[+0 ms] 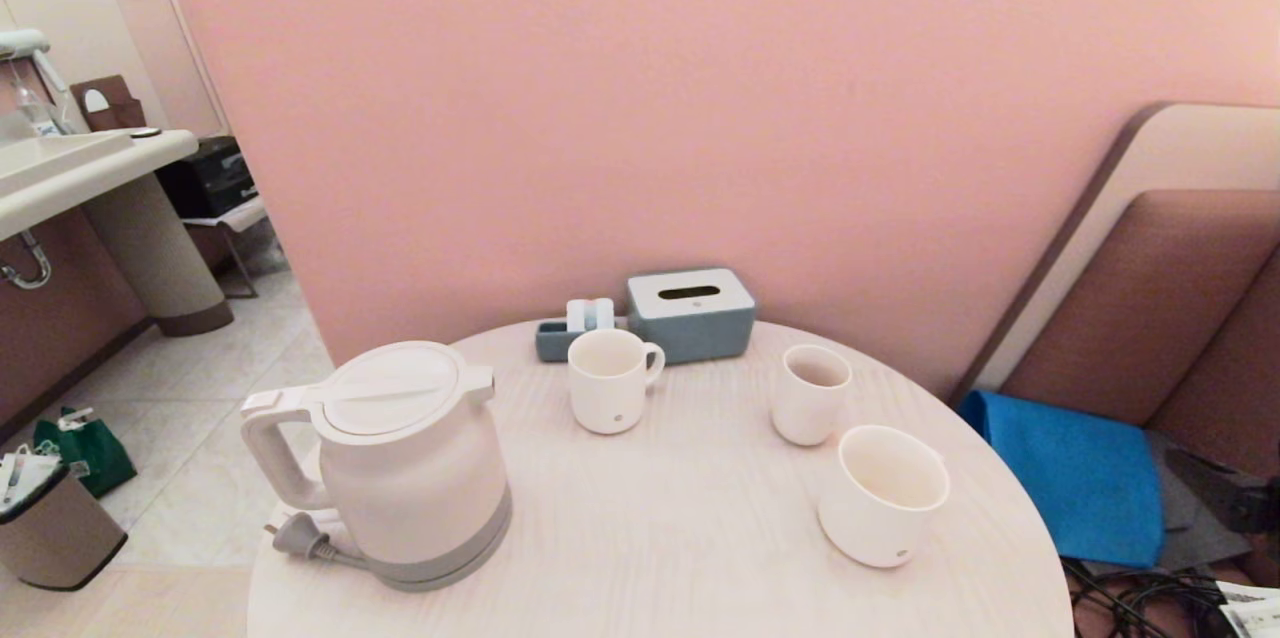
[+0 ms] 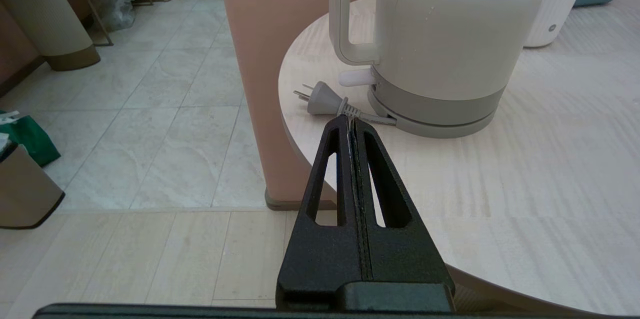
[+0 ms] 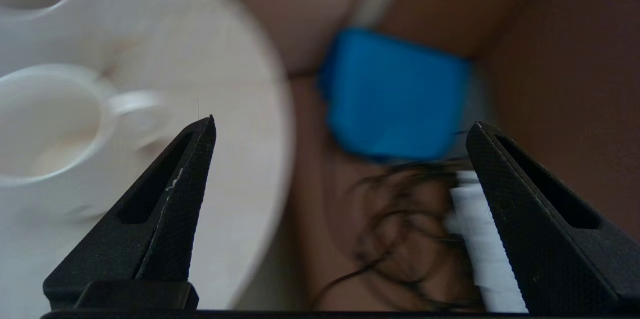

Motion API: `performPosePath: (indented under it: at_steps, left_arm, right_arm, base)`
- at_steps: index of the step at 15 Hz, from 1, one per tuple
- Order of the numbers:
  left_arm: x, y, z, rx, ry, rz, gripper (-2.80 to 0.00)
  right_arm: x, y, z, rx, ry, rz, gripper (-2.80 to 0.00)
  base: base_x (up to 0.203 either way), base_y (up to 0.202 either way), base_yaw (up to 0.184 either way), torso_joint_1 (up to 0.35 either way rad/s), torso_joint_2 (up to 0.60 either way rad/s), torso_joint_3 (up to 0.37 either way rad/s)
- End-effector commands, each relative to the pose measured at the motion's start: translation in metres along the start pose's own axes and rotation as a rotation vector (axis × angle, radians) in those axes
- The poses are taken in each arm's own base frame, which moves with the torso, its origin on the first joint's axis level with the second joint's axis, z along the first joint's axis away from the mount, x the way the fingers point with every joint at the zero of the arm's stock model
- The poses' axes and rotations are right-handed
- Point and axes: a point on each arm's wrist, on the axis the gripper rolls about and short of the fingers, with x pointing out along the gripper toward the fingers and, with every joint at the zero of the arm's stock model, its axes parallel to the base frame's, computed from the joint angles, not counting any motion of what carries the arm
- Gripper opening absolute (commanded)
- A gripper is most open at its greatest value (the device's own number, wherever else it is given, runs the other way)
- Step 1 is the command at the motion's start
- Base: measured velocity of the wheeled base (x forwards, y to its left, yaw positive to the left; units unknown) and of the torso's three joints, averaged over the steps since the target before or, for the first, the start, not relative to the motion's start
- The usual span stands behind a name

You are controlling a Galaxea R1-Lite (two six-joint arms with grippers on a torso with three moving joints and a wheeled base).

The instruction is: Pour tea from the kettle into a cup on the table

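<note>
The white kettle (image 1: 410, 463) stands lid shut on the left of the round table (image 1: 660, 528), handle toward the left edge. The cup (image 1: 882, 495), the widest mug, sits at the right front and looks empty; no tea shows. My left gripper (image 2: 350, 121) is shut and empty, held well above table height off the table's near-left edge, its tips well short of the kettle (image 2: 445, 44) and its cord. My right gripper (image 3: 342, 124) is open and empty past the table's right edge, with the cup (image 3: 45, 124) and its handle off to one side. Neither gripper shows clearly in the head view.
A narrower handled mug (image 1: 610, 393) and a slim cup (image 1: 808, 406) stand behind. A grey tissue box (image 1: 690, 313) and small tray (image 1: 560, 336) sit by the pink wall. The kettle's plug (image 2: 322, 100) lies loose on the table. A blue cushion (image 1: 1075, 483) and cables lie right of the table.
</note>
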Motion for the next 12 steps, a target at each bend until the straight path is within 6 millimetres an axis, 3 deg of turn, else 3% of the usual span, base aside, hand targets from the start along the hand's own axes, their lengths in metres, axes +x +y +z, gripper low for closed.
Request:
performPosePath:
  at_steps: [1, 4, 8, 12]
  left_arm:
    - [0.0, 0.0, 0.0, 0.0, 0.0, 0.001, -2.8]
    - [0.0, 0.0, 0.0, 0.0, 0.0, 0.001, -2.8]
    - [0.0, 0.0, 0.0, 0.0, 0.0, 0.001, -2.8]
    - [0.0, 0.0, 0.0, 0.0, 0.0, 0.001, -2.8]
  right_arm:
    - [-0.038, -0.017, -0.002, 0.056, -0.147, -0.091, 0.0]
    - [-0.073, -0.032, -0.022, 0.078, -0.189, -0.217, 0.0]
    - [-0.103, -0.04, -0.047, 0.106, -0.236, -0.302, 0.0]
    - [-0.115, -0.033, -0.067, 0.088, -0.316, 0.085, 0.0]
  base:
    - [0.0, 0.0, 0.0, 0.0, 0.0, 0.0]
    - [0.0, 0.0, 0.0, 0.0, 0.0, 0.0]
    - [0.0, 0.0, 0.0, 0.0, 0.0, 0.0]
    - [0.0, 0.0, 0.0, 0.0, 0.0, 0.0]
